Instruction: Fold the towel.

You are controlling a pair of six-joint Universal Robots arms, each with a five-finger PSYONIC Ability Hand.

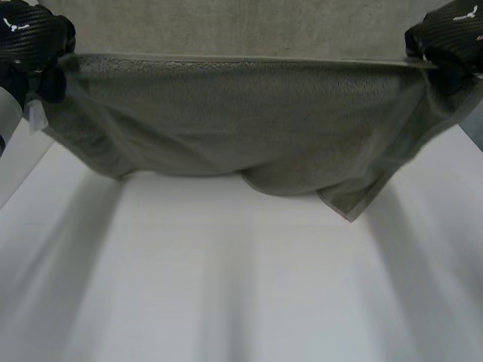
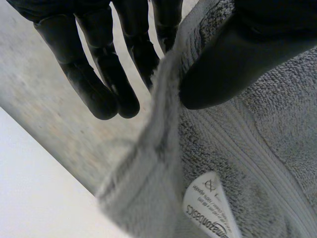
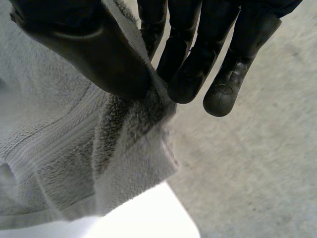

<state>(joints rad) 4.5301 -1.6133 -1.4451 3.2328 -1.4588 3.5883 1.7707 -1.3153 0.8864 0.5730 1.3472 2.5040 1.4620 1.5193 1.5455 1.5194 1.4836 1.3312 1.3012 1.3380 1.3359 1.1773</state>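
- The left hand (image 1: 34,45) is being held raised at the left end of the towel (image 1: 241,121), above the white worktop (image 1: 241,294); a small white mark is being shown on its back, too small to be read.
- In the left wrist view, the towel's hemmed edge (image 2: 163,114) is being pinched near a corner between the thumb (image 2: 237,64) and one of the fingers (image 2: 143,54). The other fingers are being kept straight, clear of the cloth.
- A white label (image 2: 210,210) is being shown on the towel just past the thumb. "amazonbasics" is being read on it, partly cut off; the finer print beside it cannot be made out.
- The grey towel is being held in the air between the two hands, with its upper edge being pulled taut and level. The rest is being left to hang in a sagging belly, and one lower corner is hanging lower, towards the right.
- Beyond the taut edge a grey speckled surface (image 1: 241,26) is being seen; it is not more towel.
- The right hand (image 1: 449,38) is being held raised at the towel's right end, level with the left, and a similar white mark is being shown on its back.
- In the right wrist view, the towel's edge (image 3: 148,119) is being clamped by the thumb (image 3: 99,54) against the fingers (image 3: 188,74), with a short flap being left to hang past them.
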